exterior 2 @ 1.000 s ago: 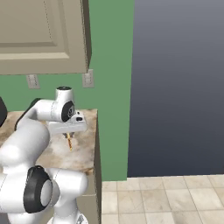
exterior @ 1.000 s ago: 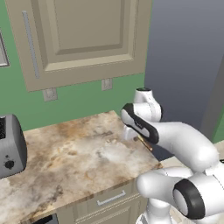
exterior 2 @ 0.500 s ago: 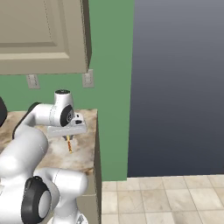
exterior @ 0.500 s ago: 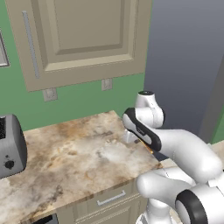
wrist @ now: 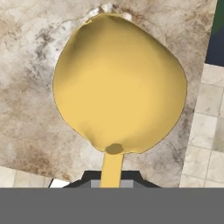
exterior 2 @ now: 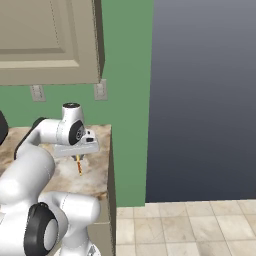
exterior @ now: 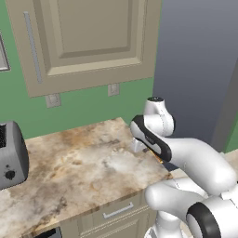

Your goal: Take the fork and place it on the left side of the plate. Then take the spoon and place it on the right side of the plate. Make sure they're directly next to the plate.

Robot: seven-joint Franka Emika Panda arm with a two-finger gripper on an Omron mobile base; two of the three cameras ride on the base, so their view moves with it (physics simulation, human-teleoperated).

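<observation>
Working from the left, you have a grey boxy toaster (exterior: 10, 155) at the far edge of the mottled beige stone surface (exterior: 79, 172), with a wide bare stretch of stone between it and the arm. That stretch is your open room; neither a blue plate nor a black-handled fork shows on it, so you cannot judge from here whether the fork step is done. Further right, your hand (exterior 2: 78, 159) hangs low over the surface near its right end, clenched on the orange handle of the small yellow-bowled spoon (wrist: 118, 85). In the hand view the handle runs down between the dark fingertips and the yellow bowl hangs above the stone, seemingly clear of it. In the right base view the spoon (exterior 2: 79, 165) points down from under the hand. So the spoon is taken and is off the surface; by my judgement what is left is to carry it to the plate's right side and set it directly next to the rim. Mind the right: the surface ends just past the hand, with a drop to the pale tiled floor (exterior 2: 190, 225) and a green wall (exterior 2: 127, 75) behind. Overhead, the beige wall cabinet (exterior: 83, 39) limits any high lift.
</observation>
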